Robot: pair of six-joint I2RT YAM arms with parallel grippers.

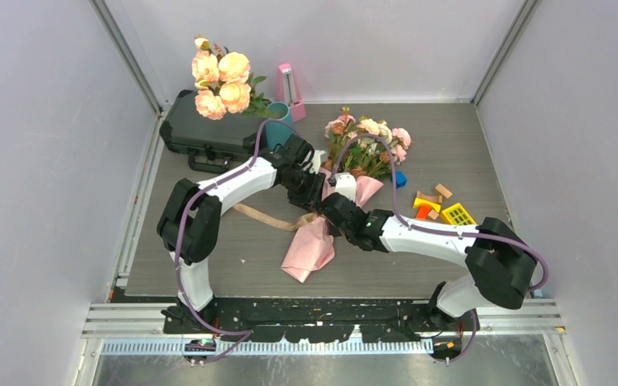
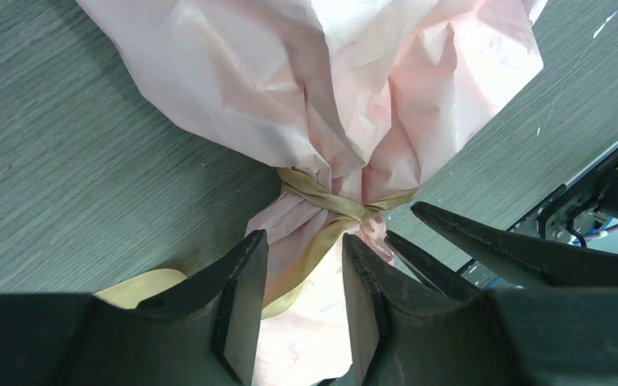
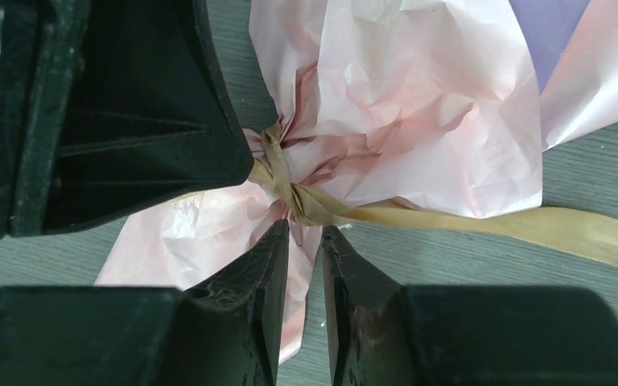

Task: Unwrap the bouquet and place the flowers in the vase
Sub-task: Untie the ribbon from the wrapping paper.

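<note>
The bouquet lies on the table, its small pink and cream flowers (image 1: 368, 133) pointing to the back and its pink crinkled paper (image 1: 310, 245) toward the front. A tan ribbon (image 2: 330, 201) is knotted round the paper's waist, with a loose tail (image 1: 261, 217) trailing left. My left gripper (image 2: 306, 237) stands open just over the knot, the ribbon tail and paper showing in its gap. From the other side, my right gripper (image 3: 306, 229) points at the knot (image 3: 290, 189), open by a narrow gap, clamping nothing. The teal vase (image 1: 277, 133) stands behind the left arm, partly hidden.
A black case (image 1: 205, 129) sits at the back left, with big peach-orange roses (image 1: 221, 76) above it. A pink metronome-shaped object (image 1: 290, 88) stands by the back wall. Coloured blocks (image 1: 438, 205) and a blue block (image 1: 400, 178) lie right of the bouquet.
</note>
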